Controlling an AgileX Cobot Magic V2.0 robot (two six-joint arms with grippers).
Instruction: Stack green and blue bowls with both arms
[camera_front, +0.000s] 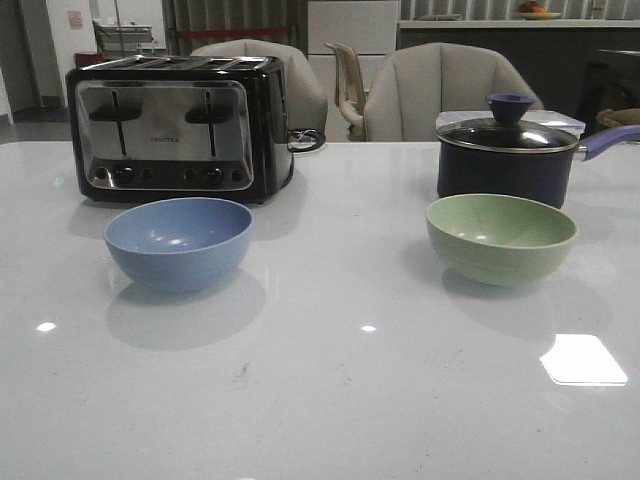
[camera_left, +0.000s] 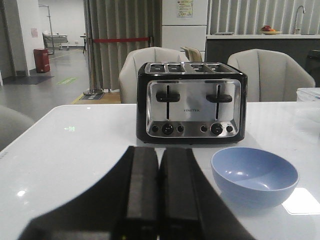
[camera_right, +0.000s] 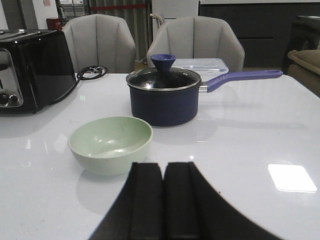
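Note:
The dusty blue bowl (camera_front: 179, 243) sits upright on the white table at the left, in front of the toaster. It also shows in the left wrist view (camera_left: 254, 176). The sage green bowl (camera_front: 501, 238) sits upright at the right, in front of the saucepan, and shows in the right wrist view (camera_right: 110, 145). Both bowls are empty. My left gripper (camera_left: 159, 165) is shut and empty, short of the blue bowl and beside it. My right gripper (camera_right: 163, 175) is shut and empty, short of the green bowl. Neither arm shows in the front view.
A black and steel four-slot toaster (camera_front: 178, 126) stands at the back left. A dark lidded saucepan (camera_front: 510, 155) with a purple handle stands behind the green bowl. Grey chairs (camera_front: 445, 92) stand beyond the table's far edge.

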